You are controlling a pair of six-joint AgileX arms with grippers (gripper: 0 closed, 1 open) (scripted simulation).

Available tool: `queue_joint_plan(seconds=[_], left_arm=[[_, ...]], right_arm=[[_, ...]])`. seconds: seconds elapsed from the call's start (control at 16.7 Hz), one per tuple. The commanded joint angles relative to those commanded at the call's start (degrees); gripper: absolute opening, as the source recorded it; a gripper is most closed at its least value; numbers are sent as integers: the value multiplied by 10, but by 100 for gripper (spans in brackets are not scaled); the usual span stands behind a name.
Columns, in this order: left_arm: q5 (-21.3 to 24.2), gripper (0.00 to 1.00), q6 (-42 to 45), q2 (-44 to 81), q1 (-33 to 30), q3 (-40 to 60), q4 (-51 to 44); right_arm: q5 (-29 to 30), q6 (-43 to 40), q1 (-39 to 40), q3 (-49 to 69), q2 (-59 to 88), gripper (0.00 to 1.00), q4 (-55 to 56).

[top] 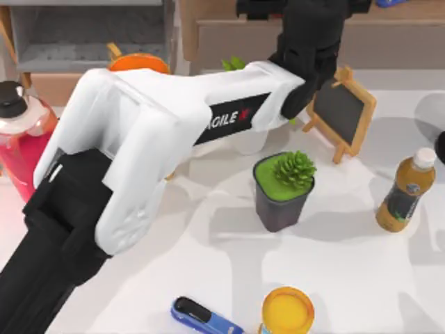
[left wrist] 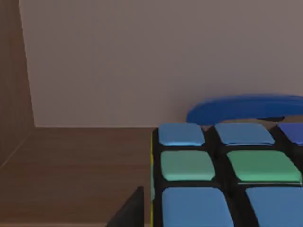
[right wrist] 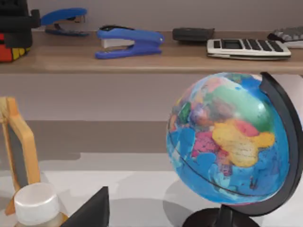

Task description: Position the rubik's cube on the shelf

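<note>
The rubik's cube (left wrist: 222, 175) shows blue and green squares close up in the left wrist view. It sits low over the light-brown shelf (left wrist: 71, 175), near the wooden upright at the shelf's end. My left gripper (top: 306, 21) reaches over the shelf (top: 389, 24) at the back of the table and hides the cube from above. One dark finger (left wrist: 128, 213) stands against the cube's side. From the right wrist view, the left gripper (right wrist: 16, 21) sits on top of the cube (right wrist: 12, 51), shut on it. My right gripper (right wrist: 90, 210) is parked low beside the globe.
On the shelf (right wrist: 142, 59) lie a blue stapler (right wrist: 128, 41), a second blue stapler (right wrist: 64, 19) and a calculator (right wrist: 248, 47). A globe (right wrist: 227, 142) stands at the right. On the table are a plant pot (top: 281, 191), a small chalkboard (top: 341, 111), a brown bottle (top: 405, 191) and a pink bottle (top: 21, 139).
</note>
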Motion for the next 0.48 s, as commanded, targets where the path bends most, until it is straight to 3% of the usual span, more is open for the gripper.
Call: queue_joint_plan(seconds=[0.12,0.48], left_arm=[[0,100,0,0,0,0,0],[0,100,0,0,0,0,0]], right_arm=[[0,0,0,0,0,100,0],[0,0,0,0,0,100,0]])
